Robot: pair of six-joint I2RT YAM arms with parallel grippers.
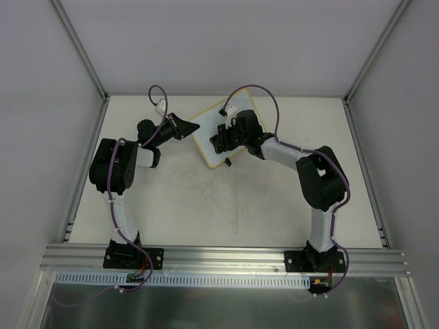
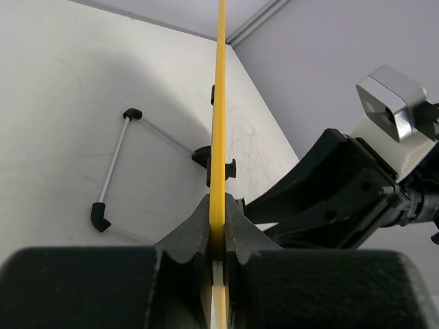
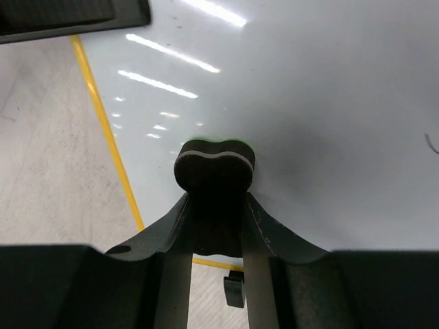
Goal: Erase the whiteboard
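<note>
"Left wrist view: what has the left end effector (image 2: 218,212) got?"

"It's closed tight on the yellow frame of the whiteboard (image 2: 220,103). The board is seen edge-on, running straight ahead from between its fingers."

"And the right end effector (image 3: 215,205)?"

"Pinched narrow on a dark eraser (image 3: 215,164) that sticks out ahead of its fingertips, over the board's white face. Whether the pad touches or hovers just off, I can't tell."

"What's left to wipe?"

"One thin dark stroke (image 3: 431,142), well off to the right of the pad, at the edge of that camera's view. The face ahead of the pad and to its left looks clean."

"So how would you do the pass?"

"I'd press the pad flat, sweep right across that mark, and overlap the passes. Push gently, since the left clamp holds only one edge and the board could twist. Stay clear of the yellow frame to the left, where the pad could slip onto the tabletop (image 3: 48,137)."
</note>
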